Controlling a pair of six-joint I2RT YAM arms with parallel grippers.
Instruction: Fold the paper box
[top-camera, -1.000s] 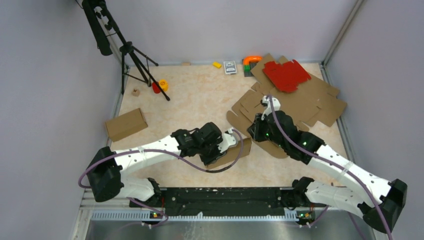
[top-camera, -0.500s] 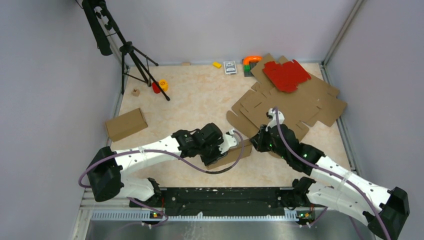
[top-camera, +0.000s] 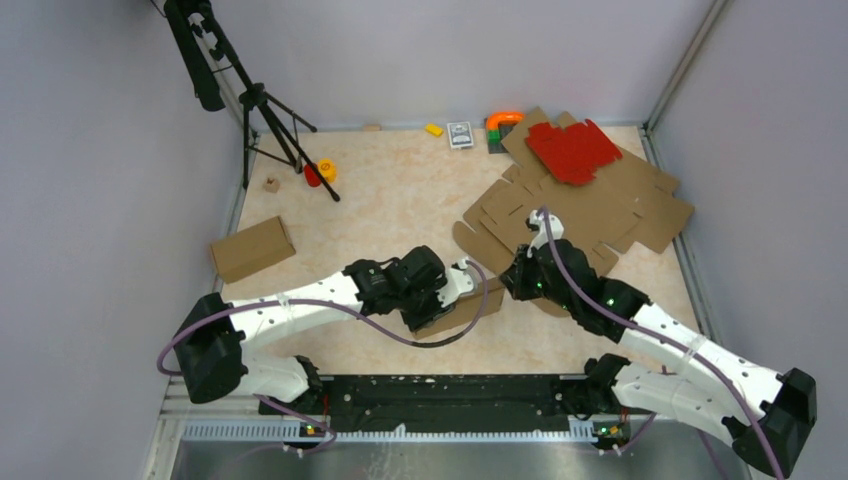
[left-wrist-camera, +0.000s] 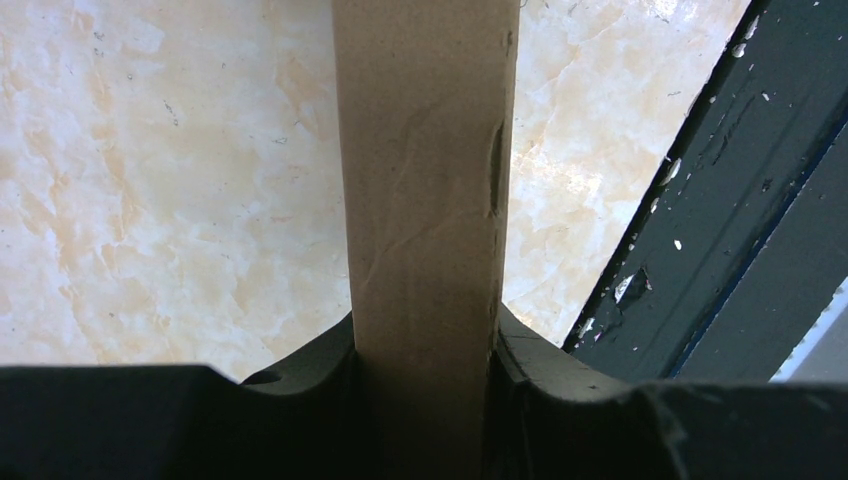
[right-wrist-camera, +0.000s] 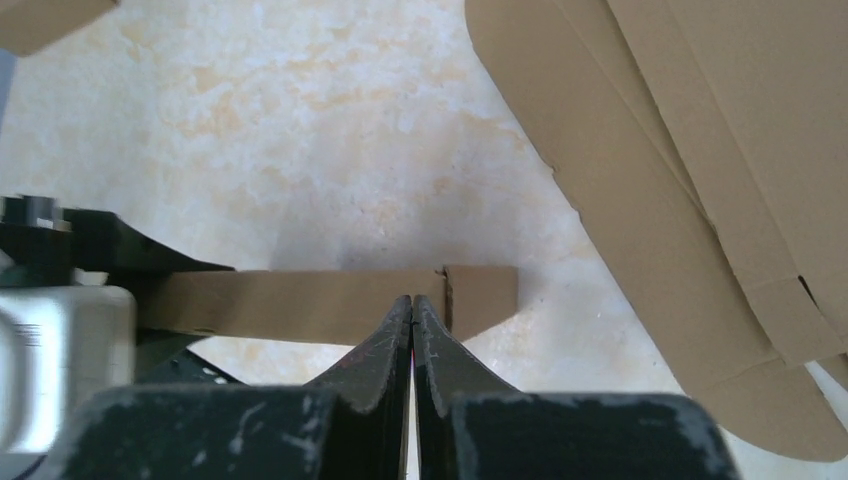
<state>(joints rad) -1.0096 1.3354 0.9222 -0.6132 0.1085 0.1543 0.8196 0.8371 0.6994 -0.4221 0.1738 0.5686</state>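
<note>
Top view: my left tool (top-camera: 470, 287) is clamped on the plain brown cardboard paper box (top-camera: 488, 298). The box lies on the beige marbled table (top-camera: 400, 200), near centre, between both arms. My right tool (top-camera: 508, 282) is at the box's right end. Flat brown cardboard sheets (top-camera: 610, 215) lie far right, with a red die-cut cardboard sheet (top-camera: 572, 150) on top.

Left wrist: a box wall stands between my fingers (left-wrist-camera: 300, 380), and both sides touch it.

Right wrist: right tool (right-wrist-camera: 412, 308) fully closed with nothing between the fingers. The tips are against the box's long edge, near the end flap. The flat sheets lie to the right, apart from the box.
</note>
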